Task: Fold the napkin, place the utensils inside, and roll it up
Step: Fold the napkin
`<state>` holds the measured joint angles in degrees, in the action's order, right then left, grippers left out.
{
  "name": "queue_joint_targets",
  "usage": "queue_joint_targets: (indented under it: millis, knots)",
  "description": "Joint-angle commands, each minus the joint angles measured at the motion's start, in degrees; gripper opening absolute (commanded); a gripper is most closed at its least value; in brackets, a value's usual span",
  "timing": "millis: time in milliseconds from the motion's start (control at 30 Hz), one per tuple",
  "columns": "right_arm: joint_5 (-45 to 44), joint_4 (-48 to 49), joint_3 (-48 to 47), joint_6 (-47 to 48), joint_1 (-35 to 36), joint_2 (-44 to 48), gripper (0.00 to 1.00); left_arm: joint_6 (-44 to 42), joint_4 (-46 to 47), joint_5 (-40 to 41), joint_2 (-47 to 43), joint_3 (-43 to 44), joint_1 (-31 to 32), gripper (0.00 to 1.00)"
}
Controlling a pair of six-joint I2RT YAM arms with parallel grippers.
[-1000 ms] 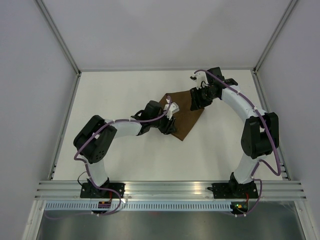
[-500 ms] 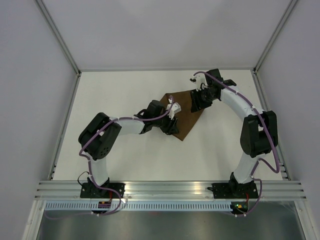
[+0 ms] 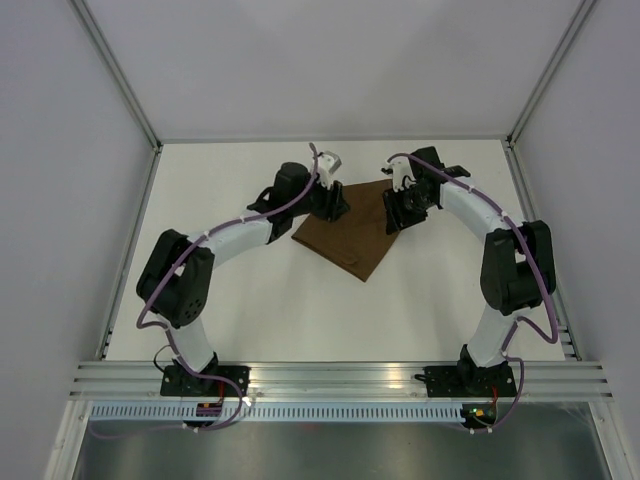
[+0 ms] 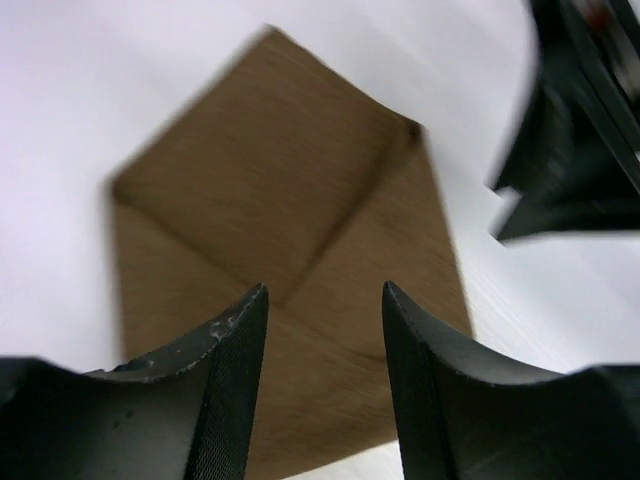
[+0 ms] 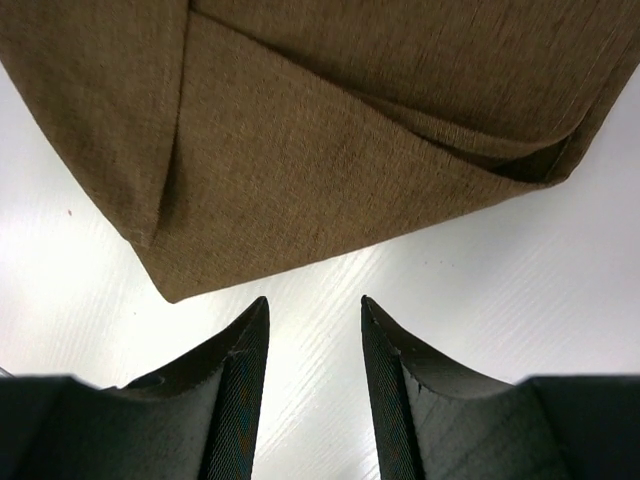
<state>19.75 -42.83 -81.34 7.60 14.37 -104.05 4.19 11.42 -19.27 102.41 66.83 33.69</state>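
Brown napkin [image 3: 350, 235] lies folded — right jaws, open and empty, sit just off its far corner; my left jaws hover open over it.

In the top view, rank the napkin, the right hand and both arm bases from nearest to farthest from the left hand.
1. napkin, directly beside the left hand, on its right.
2. right hand, across the napkin's far corner.
3. left arm base and right arm base, both at the near edge: too close to call.
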Motion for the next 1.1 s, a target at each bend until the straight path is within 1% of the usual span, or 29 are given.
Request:
queue_joint_targets:
  millis: [0, 133, 167, 200, 367, 533, 633, 767, 933, 1067]
  knots:
    - [-2.6, -0.2, 1.8, -0.7, -0.1, -0.4, 0.48, 6.1, -5.3, 11.4, -2.0, 4.0, -5.4, 0.54]
    - [-2.1, 0.1, 2.3, -1.5, -0.2, -2.4, 0.48, 8.6, -9.5, 14.5, 1.4, 5.5, -9.3, 0.49]
    - [-1.9, 0.3, 2.5, -1.8, -0.2, -3.3, 0.49, 9.1, -10.3, 15.7, 2.3, 5.9, -10.4, 0.45]
    - [-1.7, 0.4, 2.5, -2.1, -0.2, -4.0, 0.49, 9.3, -11.1, 16.0, 3.2, 6.6, -10.8, 0.43]
    - [-1.1, 0.7, 1.6, -2.3, -0.5, -8.9, 0.50, 10.4, -14.3, 15.4, 9.8, 8.8, -12.2, 0.39]
    - [-1.6, 1.1, -0.6, -2.1, -0.7, -12.2, 0.50, 12.5, -14.3, 14.4, 12.5, 7.7, -12.2, 0.37]
    - [-2.2, 1.1, -2.6, -1.6, -0.7, -14.0, 0.50, 14.9, -13.3, 13.6, 12.2, 5.8, -12.2, 0.36]
    - [-3.7, 0.7, -7.0, -0.7, -0.9, -17.0, 0.50, 17.3, -11.8, 12.5, 11.1, 1.1, -11.5, 0.34]
    - [-4.9, 0.8, -11.1, 0.3, -0.9, -20.8, 0.50, 19.7, -9.0, 14.1, 9.2, -3.3, -9.4, 0.34]
    - [-5.4, 0.8, -13.9, 1.7, -0.9, -22.8, 0.50, 22.2, -6.7, 14.4, 7.5, -8.5, -7.9, 0.33]
